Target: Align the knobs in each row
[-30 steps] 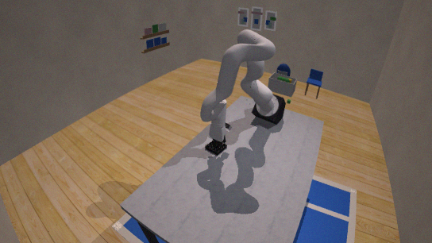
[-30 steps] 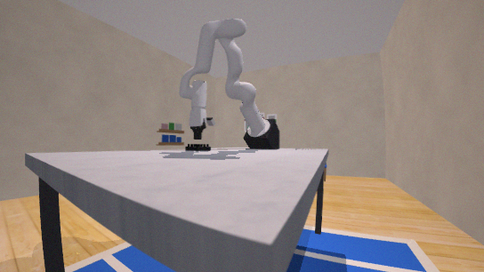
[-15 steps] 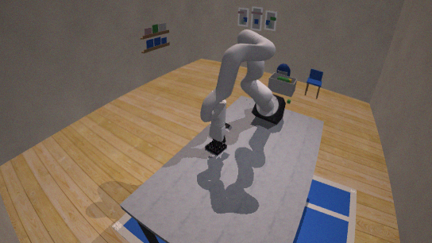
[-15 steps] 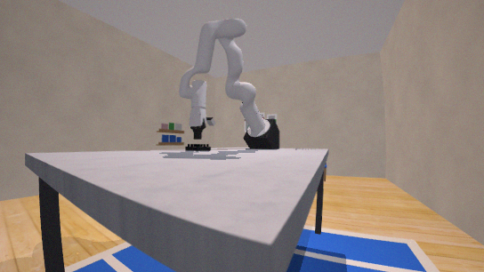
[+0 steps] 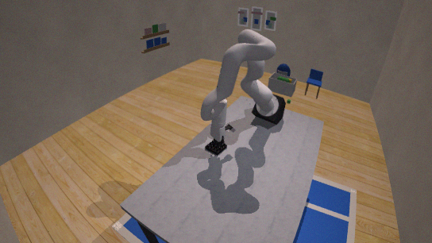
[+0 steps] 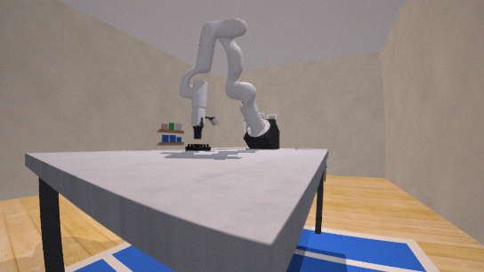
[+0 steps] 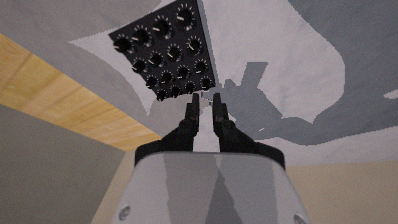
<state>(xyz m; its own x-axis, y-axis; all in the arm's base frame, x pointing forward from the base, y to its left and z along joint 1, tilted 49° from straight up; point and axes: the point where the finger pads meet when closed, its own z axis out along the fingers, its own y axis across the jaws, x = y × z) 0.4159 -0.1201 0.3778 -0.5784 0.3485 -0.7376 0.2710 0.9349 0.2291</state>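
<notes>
The black knob box (image 5: 216, 148) stands on the grey table near its left edge. It also shows in the exterior view (image 6: 197, 147) and in the wrist view (image 7: 165, 47), where its four rows of black knobs with white lines lie tilted. My gripper (image 7: 206, 101) hangs a little above the box, by a corner far from the wrist camera. Its fingers are drawn close, with a narrow gap and nothing between them. The gripper also shows in the top view (image 5: 217, 140) and the exterior view (image 6: 197, 133), clear of the knobs.
The arm's black base (image 5: 269, 109) stands at the far end of the table. The table's left edge runs close beside the box. A grey bin (image 5: 282, 83) and a blue chair (image 5: 314, 81) stand on the floor behind.
</notes>
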